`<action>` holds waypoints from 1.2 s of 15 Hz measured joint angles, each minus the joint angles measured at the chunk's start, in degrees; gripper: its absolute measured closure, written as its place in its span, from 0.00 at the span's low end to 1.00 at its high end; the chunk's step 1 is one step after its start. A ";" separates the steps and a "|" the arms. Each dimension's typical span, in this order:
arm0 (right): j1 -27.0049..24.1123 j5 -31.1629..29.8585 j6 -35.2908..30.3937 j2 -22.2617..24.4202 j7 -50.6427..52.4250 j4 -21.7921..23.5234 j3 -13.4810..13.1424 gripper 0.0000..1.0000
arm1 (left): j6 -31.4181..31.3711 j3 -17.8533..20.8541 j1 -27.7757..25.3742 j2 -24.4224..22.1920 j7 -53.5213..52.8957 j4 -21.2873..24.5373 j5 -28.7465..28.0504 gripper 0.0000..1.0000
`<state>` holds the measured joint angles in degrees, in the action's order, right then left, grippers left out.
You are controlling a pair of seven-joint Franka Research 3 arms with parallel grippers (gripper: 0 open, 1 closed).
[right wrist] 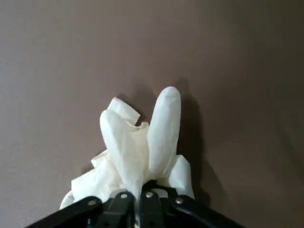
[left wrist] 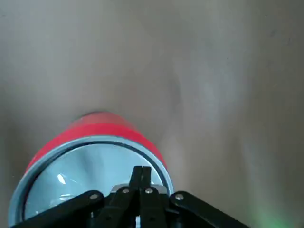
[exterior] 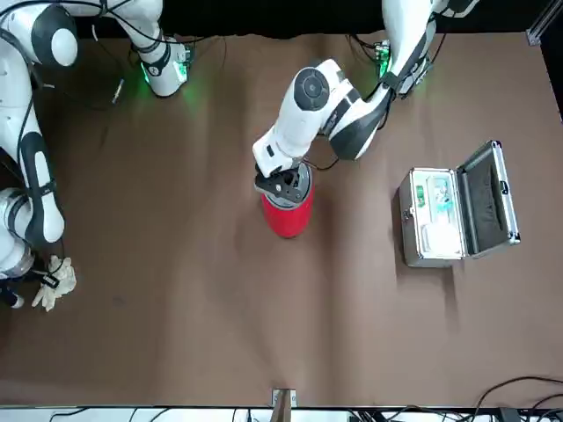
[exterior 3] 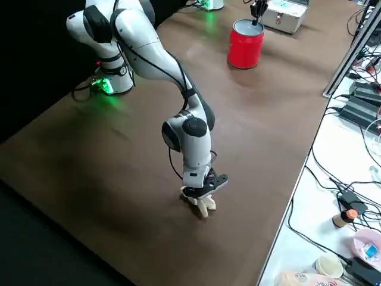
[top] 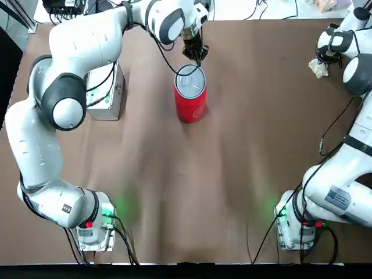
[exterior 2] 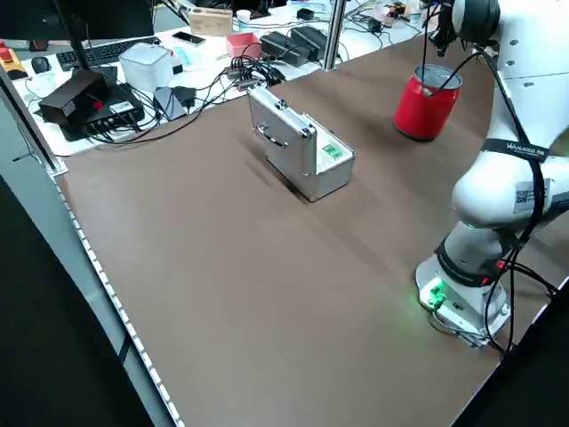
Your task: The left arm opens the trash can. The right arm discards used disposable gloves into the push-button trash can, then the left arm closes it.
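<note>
left gripper (left wrist: pixel 140 172) over red can (top: pixel 190 100), fingers pressed together, lid (left wrist: pixel 92 173) on, right gripper (right wrist: pixel 142 187) pinching gloves (right wrist: pixel 142 147) near table (top: pixel 256 151), well apart from can

bright red on the can (top: pixel 190 107), topped by a silver-grey lid (top: pixel 190 82)! the gloves (right wrist: pixel 137 152) are creamy off-white, and the desk (top: pixel 250 174) is a plain brown. both arms, left (top: pixel 35 139) and right (top: pixel 343 192), show white with dark grey bands, black fingers (left wrist: pixel 145 178) on the left one, a green glow at each base, and a silver case (exterior: pixel 431 215) has a black lining.
</note>
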<state>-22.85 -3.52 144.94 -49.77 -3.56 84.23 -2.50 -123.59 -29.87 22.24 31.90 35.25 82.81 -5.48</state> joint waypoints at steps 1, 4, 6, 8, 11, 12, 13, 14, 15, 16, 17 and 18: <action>0.10 -0.02 -0.01 0.16 0.09 -0.08 0.00 0.97 | 0.00 0.04 0.70 0.45 1.04 0.00 -0.67 0.99; 0.35 -0.03 -3.48 2.18 1.71 -0.14 0.61 0.97 | -0.02 0.05 1.18 0.85 1.92 0.01 -1.09 0.99; 0.43 -0.03 -8.93 4.95 1.92 -0.46 2.18 0.97 | 0.13 0.05 1.26 0.97 2.21 0.15 -1.13 0.99; 0.64 -0.03 -15.13 8.68 1.94 -0.74 3.69 0.97 | 0.51 0.06 1.27 0.99 2.91 0.45 -1.15 0.99; 0.99 -0.02 -23.77 14.60 3.61 -0.85 6.32 0.97 | 0.81 0.07 1.41 0.99 3.29 0.86 -1.17 0.99; 1.22 -0.03 -27.67 16.57 5.52 -0.89 7.14 0.97 | 0.82 0.06 1.59 0.99 3.31 1.07 -1.17 0.99; 1.57 -0.02 -32.12 18.53 7.57 -0.93 7.80 0.97 | 0.83 0.06 1.78 0.99 3.35 1.31 -1.18 0.99; 1.88 -0.01 -36.20 20.46 9.05 -1.08 8.70 0.97 | 0.90 0.06 1.94 0.99 3.39 1.50 -1.18 0.99; 2.24 0.00 -39.25 22.36 9.75 -1.17 9.82 0.97 | 1.00 0.06 2.01 0.99 3.46 1.66 -1.18 0.99; 2.69 0.00 -41.50 24.03 9.90 -1.20 11.01 0.97 | 1.11 0.07 2.01 1.00 3.68 1.84 -1.23 0.99; 3.21 0.04 -43.39 25.54 9.90 -1.22 12.18 0.97 | 1.16 0.10 2.00 1.03 3.99 2.00 -1.62 0.99; 3.62 0.37 -45.18 26.79 9.85 -1.22 13.46 0.97 | 1.18 0.11 2.00 1.12 4.24 2.12 -2.09 0.99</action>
<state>-19.23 -3.15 99.76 -22.98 6.28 83.01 10.96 -122.41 -29.75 24.24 33.03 39.49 84.92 -7.57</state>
